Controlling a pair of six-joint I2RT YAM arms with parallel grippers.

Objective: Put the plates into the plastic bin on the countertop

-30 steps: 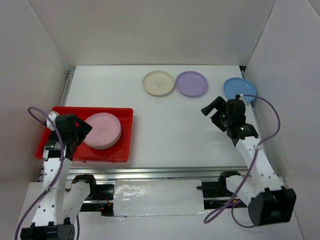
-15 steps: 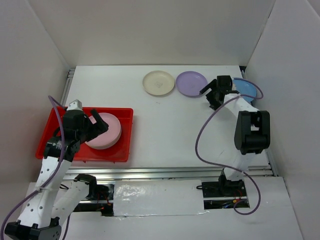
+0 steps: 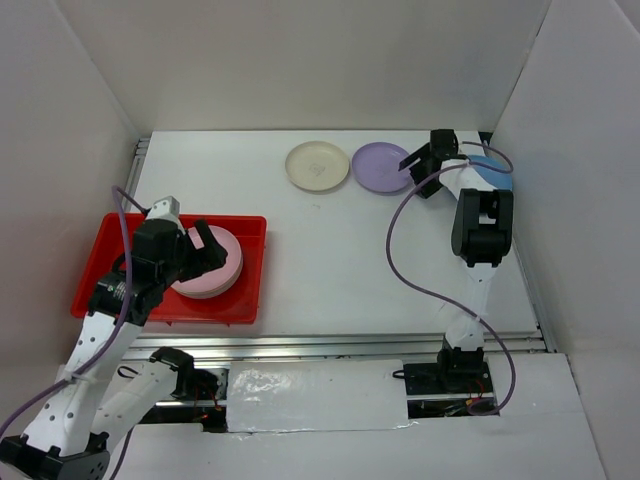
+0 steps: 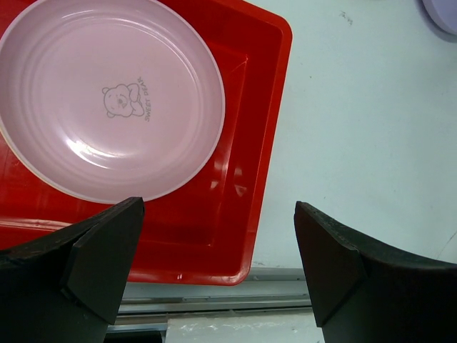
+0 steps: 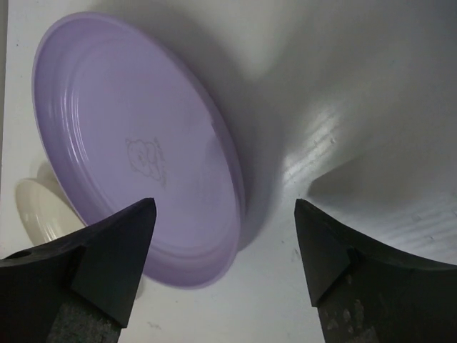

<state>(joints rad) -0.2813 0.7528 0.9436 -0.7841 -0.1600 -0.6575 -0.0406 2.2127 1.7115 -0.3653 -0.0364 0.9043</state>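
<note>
- At the near edge a metal rail [image 3: 330, 345] runs across the front of the white countertop [image 3: 330, 260]; both arm bases sit just in front of it
- Near left, the red bin [image 3: 105, 265] lies flat on the countertop, its long side running left to right
- A pink plate [image 4: 111, 100] lies in the right half of the bin, upright with its bear emblem showing; from above its near rim looks layered, as if it tops a stack, but what lies under it cannot be told
- The left gripper [image 3: 208, 250] hangs over the right part of the bin, above the plate's right edge; its fingers [image 4: 107, 257] are spread wide with nothing between them and touch neither plate nor bin
- The middle of the countertop holds only a loop of purple cable [image 3: 400, 260] trailing from the right arm
- Far right, the right arm reaches to the back of the countertop; the right gripper [image 3: 413, 175] sits at the right edge of the purple plate [image 5: 136, 150]; its fingers [image 5: 114, 250] stand wide apart, the plate's rim lies in the gap between them, and whether they touch it cannot be told
- A cream plate [image 3: 317, 165] lies just left of the purple one, almost touching it
- A blue plate [image 3: 495, 178] lies at the far right, partly hidden by the right arm
</note>
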